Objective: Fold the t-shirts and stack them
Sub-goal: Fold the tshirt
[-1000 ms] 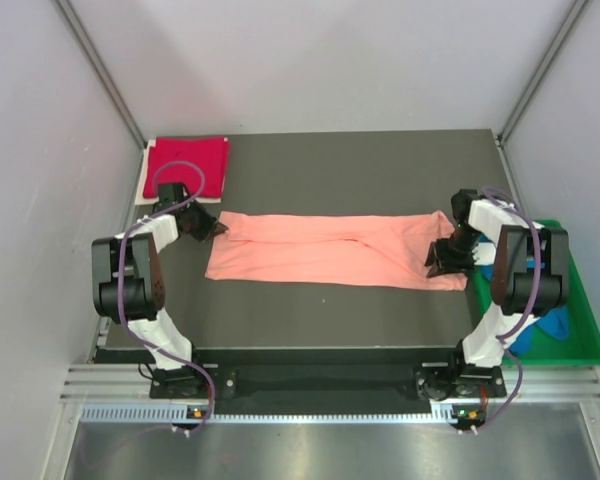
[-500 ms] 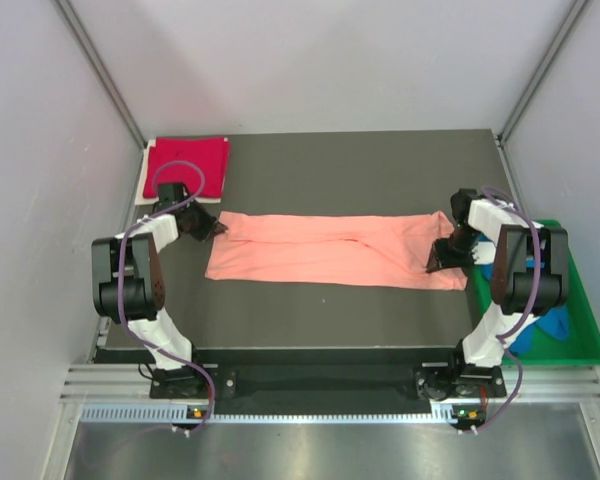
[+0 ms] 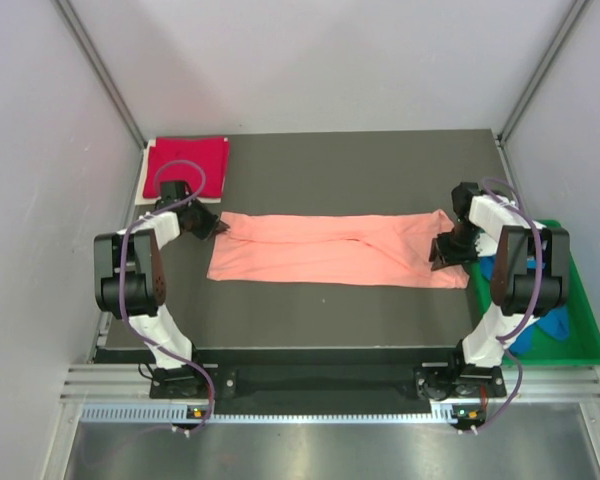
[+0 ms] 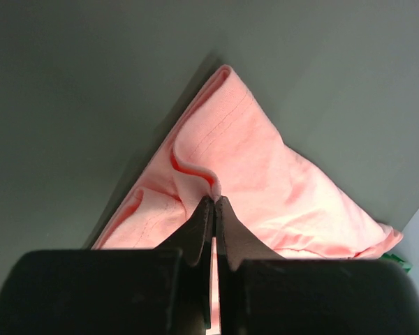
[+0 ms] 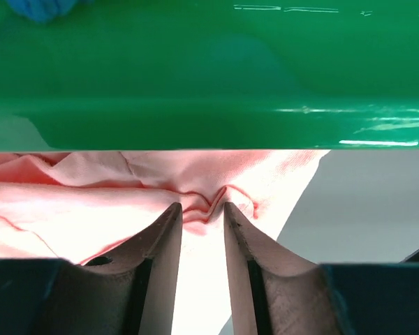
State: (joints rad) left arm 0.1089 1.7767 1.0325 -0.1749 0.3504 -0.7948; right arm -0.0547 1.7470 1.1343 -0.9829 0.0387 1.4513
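Note:
A salmon-pink t-shirt [image 3: 330, 250] lies folded into a long strip across the dark table [image 3: 360, 160]. My left gripper [image 3: 218, 228] is shut on a raised pinch of cloth at its left end; in the left wrist view the fingertips [image 4: 215, 199] are closed on the pink fabric [image 4: 279, 181]. My right gripper [image 3: 440, 252] is at the shirt's right end. Its jaws [image 5: 202, 206] stand apart, astride a small ridge of pink cloth [image 5: 91, 195]. A folded crimson-red t-shirt [image 3: 187, 167] rests at the back left corner. A blue t-shirt [image 3: 550, 325] lies in the tray.
A green plastic tray [image 3: 590, 340] sits off the table's right edge, right behind my right arm; its wall [image 5: 209, 77] fills the top of the right wrist view. White enclosure walls close in both sides and the back.
My right gripper has crept slightly toward the back at the shirt's right end. The left gripper keeps its pinch, and the shirt lies much as before.

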